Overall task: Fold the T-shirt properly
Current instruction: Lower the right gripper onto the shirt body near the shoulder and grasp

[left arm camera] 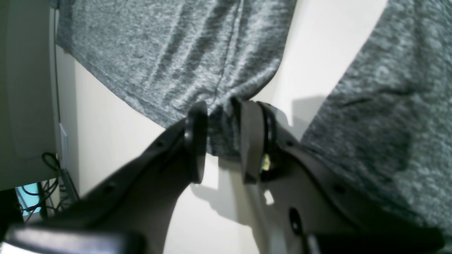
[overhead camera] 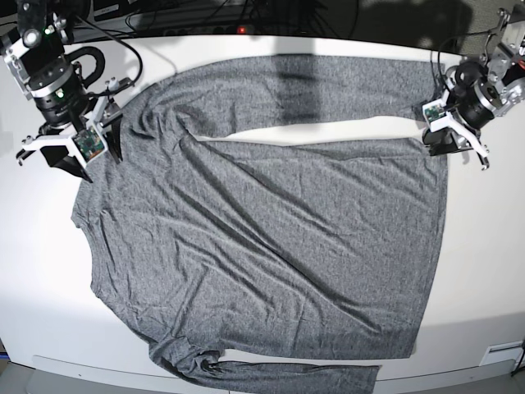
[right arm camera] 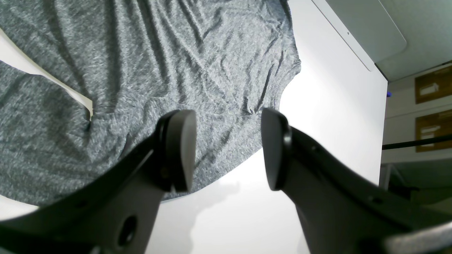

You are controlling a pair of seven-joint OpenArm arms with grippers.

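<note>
A large heathered dark-grey long-sleeved T-shirt (overhead camera: 271,246) lies spread almost flat across a white worktop (overhead camera: 484,271), seen from above in the base view. Its body fills the middle of the surface, wrinkled with soft diagonal creases. One sleeve stretches along the far edge of the worktop, with a thin wedge of bare white showing between it and the body; the other sleeve runs along the near edge, bunched where it meets the body.

The left end effector (left arm camera: 220,141) sits beside the end of the far sleeve, on the base view's right. In the left wrist view its two black fingers (left arm camera: 196,141) are drawn in on a gathered fold at the shirt's hem corner, pinching the fabric between them.

The right end effector (right arm camera: 227,148) is at the shirt's shoulder, on the base view's left. In the right wrist view its fingers (right arm camera: 180,148) are spread wide, with nothing between them; one finger lies over the edge of the grey cloth, the other over bare white worktop.
</note>
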